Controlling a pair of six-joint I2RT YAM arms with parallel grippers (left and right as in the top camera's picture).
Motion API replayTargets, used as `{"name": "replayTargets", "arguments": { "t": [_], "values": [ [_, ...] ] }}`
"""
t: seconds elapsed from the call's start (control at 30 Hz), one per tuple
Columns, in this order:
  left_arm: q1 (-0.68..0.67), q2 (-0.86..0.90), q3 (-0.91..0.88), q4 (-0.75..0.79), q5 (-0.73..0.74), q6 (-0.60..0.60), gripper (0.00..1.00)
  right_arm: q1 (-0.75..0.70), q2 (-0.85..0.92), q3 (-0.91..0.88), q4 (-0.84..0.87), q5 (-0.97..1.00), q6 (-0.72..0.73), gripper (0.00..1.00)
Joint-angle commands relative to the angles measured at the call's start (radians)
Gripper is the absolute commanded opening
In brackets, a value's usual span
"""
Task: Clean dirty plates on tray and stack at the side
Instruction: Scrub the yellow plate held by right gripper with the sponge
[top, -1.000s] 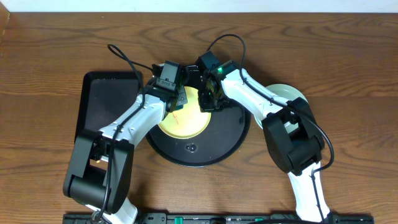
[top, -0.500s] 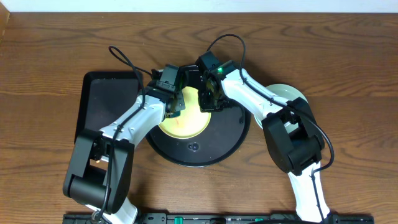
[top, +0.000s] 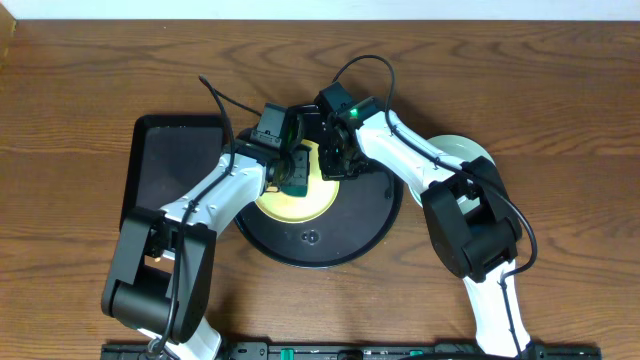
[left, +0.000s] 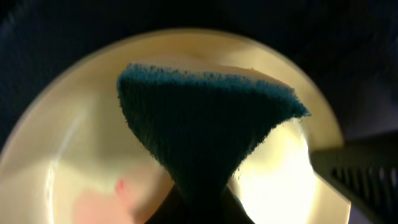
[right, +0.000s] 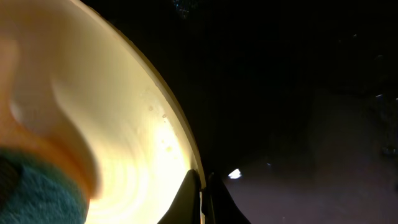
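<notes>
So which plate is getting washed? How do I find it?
Find the big round black tray in the middle of the brown table. One pale yellow plate lies on it, with a dark teal sponge on top. It's the only yellow one; the light turquoise plate at the right sits off the tray.

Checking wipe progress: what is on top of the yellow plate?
A dark teal sponge, pinched by the left gripper, covers the middle of the yellow plate; a reddish smear shows beside it. The right gripper clamps the rim. Any dirt beneath the sponge is hidden.
</notes>
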Motion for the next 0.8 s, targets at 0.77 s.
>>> {"name": "replayTargets", "arguments": {
  "t": [0.77],
  "values": [
    [-0.002, 0.017, -0.01, -0.149, 0.16, -0.001, 0.08, 0.011, 0.055, -0.051, -0.014, 0.014, -0.008, 0.02]
  ]
}}
